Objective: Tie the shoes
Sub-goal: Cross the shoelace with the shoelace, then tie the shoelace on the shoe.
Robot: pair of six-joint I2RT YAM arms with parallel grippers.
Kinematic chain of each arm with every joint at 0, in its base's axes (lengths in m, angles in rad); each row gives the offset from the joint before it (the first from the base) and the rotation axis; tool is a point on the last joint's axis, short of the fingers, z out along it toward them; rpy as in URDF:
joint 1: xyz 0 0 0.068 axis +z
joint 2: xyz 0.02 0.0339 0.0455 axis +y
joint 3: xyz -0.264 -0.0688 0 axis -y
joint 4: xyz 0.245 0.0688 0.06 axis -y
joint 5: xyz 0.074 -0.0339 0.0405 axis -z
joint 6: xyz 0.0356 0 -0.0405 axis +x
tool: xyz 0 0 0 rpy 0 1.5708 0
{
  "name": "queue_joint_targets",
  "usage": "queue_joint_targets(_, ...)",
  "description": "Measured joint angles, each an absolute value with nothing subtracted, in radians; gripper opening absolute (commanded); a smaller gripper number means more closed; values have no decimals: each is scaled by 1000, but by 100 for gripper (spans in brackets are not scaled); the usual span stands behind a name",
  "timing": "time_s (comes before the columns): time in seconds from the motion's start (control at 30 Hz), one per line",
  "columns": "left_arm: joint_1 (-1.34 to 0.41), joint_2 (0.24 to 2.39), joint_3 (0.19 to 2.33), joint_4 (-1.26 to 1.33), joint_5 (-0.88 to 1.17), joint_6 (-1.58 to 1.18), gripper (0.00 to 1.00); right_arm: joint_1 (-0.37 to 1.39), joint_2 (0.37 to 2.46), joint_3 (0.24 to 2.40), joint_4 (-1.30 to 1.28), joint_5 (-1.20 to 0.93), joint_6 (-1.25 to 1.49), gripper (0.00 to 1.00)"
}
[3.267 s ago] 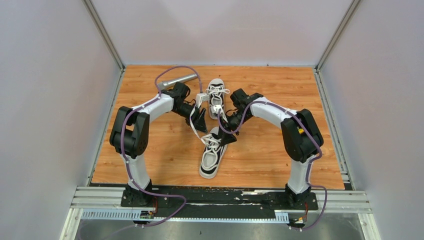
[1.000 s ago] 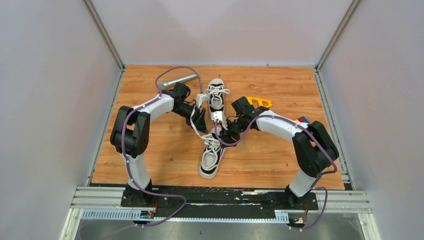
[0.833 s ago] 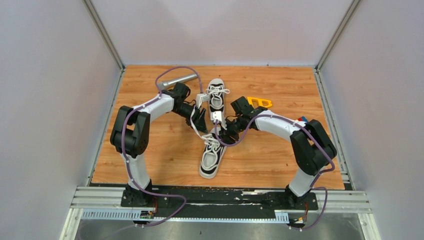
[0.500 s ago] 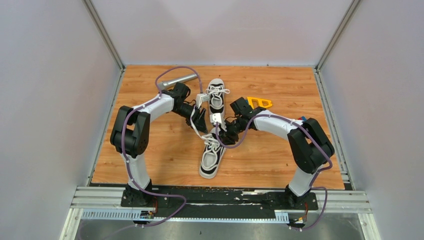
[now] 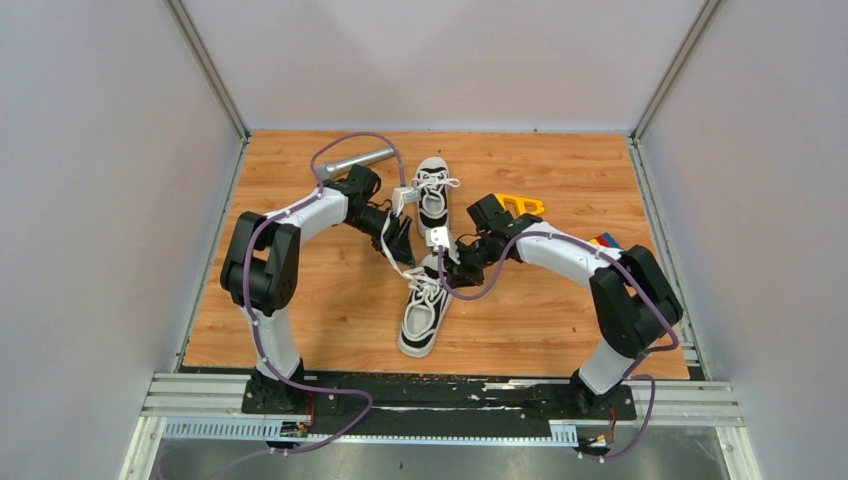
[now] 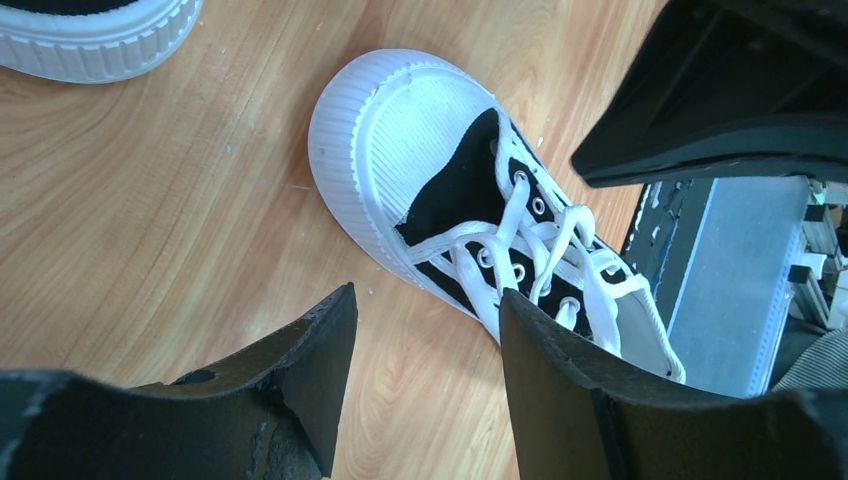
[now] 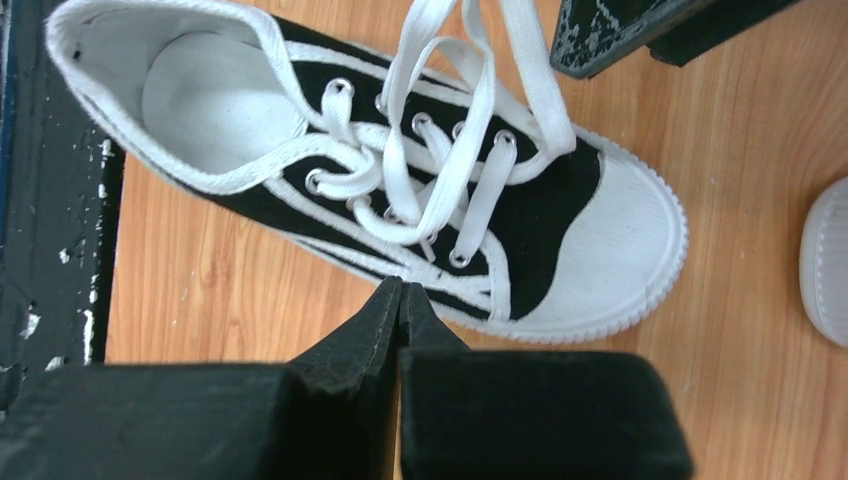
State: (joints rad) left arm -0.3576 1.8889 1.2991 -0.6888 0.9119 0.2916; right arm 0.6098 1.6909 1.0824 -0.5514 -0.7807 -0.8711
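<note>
Two black-and-white shoes lie mid-table. The far shoe [image 5: 432,188] points away. The near shoe [image 5: 423,305] [image 7: 400,190] [image 6: 450,180] lies with its white laces [image 7: 440,160] loosely crossed, their ends trailing toward the left arm. My left gripper [image 5: 402,248] [image 6: 428,295] hovers open just off this shoe's toe, bare wood between its fingers; a lace [image 6: 492,300] runs behind its right finger. My right gripper [image 5: 455,268] [image 7: 402,288] is shut, tips against the shoe's side, with nothing visible pinched.
A silver cylinder [image 5: 355,160] lies at the back left. A yellow object [image 5: 520,205] sits behind the right arm, and a small coloured item [image 5: 603,241] beside its elbow. Grey walls close in the wooden table [image 5: 560,320] on three sides.
The right gripper's jaws have closed from half open to shut, and its arm shifted slightly beside the near shoe. The left arm and both shoes have stayed put.
</note>
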Motion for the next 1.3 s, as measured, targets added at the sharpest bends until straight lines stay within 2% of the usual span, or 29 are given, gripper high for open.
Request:
queue_joint_targets(0.17,-358,1889,1299,-677,902,284,63,585,1621,1052,-594,-775,-876,0)
queue_joint_targets(0.27,-358,1889,1299,-669,894,274,63,578,1612,1042,-607,-773,-877,18)
queue_joint_targets(0.37,-358,1889,1299,-668,892,273,63,578,1612,1032,-602,-777,-872,24)
queue_joint_targets(0.97,-358,1889,1299,-661,892,265,62,628,1748,1097,-511,-814,-896,31)
queue_joint_targets(1.07,-358,1889,1299,-661,892,265,62,630,1751,1104,-512,-826,-897,30)
queue_joint_targets(1.2,-358,1889,1299,-661,892,266,62,633,1771,1126,-527,-846,-908,12)
queue_joint_targets(1.3,-358,1893,1299,-661,892,266,62,634,1794,1148,-549,-846,-914,6)
